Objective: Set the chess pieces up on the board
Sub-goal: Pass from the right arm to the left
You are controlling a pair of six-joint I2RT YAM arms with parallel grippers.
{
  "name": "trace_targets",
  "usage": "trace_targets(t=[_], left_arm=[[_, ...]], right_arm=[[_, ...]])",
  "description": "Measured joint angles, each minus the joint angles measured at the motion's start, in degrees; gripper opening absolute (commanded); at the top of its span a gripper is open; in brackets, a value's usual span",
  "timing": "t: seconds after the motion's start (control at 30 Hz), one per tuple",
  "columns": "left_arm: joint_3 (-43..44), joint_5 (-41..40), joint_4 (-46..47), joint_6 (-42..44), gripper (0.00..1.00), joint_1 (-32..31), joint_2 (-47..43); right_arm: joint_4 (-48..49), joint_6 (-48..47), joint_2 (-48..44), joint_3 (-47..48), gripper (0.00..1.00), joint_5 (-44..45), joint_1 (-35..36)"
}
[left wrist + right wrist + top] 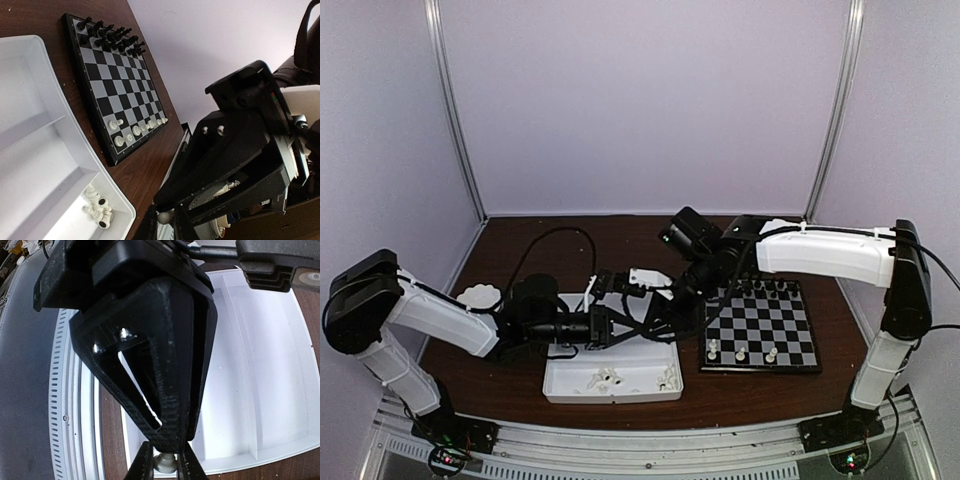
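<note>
Hanging over the white tray (610, 397), a single white chessman (164, 463) sat where the two grippers met. It was too small and too hidden to tell which piece it was. The right gripper (167, 444) was clamped shut, its tips converging on the upper end of the chessman. The piece's long axis therefore ran on in line with those fingers, its rounded lower part showing below them. The left gripper (165, 468) came in across that axis, and its two fingers lay on opposite sides of the piece. As far as the wrist views showed, it was still closing on the piece, so both hands would soon be on one chessman. The board (790, 325) lay off to the robot's right of this meeting point, just beside the tray's right end, and clearly nearer the right arm than the left. Its far rows were filled with black chessmen (765, 288). Only a few white men (740, 352) stood along the near edge, so the open squares waiting for white were on the side closest to the arm bases. More loose white pieces (605, 378) lay in the tray's near compartments, below the grippers. Judging by this, the coming move turned on which hand let go. The piece had to travel rightward and toward the near row, and it would have to arrive with its long axis upright.
</note>
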Motion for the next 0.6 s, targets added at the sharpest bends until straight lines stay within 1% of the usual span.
trace_targets(t=[0.13, 0.23, 0.3, 0.4, 0.53, 0.6], left_arm=[[0.17, 0.2, 0.39, -0.35, 0.04, 0.04, 0.85], [1.38, 0.57, -1.03, -0.04, 0.03, 0.02, 0.9], [2.99, 0.74, -2.38, 0.61, 0.02, 0.02, 1.01], [6.69, 0.85, -5.31, 2.29, 0.02, 0.07, 1.51], [12.98, 1.16, -9.94, 5.31, 0.0, 0.15, 3.74], [17.9, 1.53, -14.19, 7.85, 0.0, 0.11, 5.68]], right_arm=[[0.04, 0.13, -0.09, -0.55, 0.09, 0.09, -0.2], [0.04, 0.09, -1.05, -1.33, 0.11, 0.33, -0.59], [0.13, 0.09, -2.21, -1.9, 0.15, 0.35, -1.18], [0.39, 0.04, -4.9, -2.97, 0.28, 0.37, -2.67], [-0.48, -1.11, -7.06, -3.54, 0.36, 0.17, -5.4], [-1.68, -2.25, -8.59, -4.09, 0.38, -0.76, -7.52]])
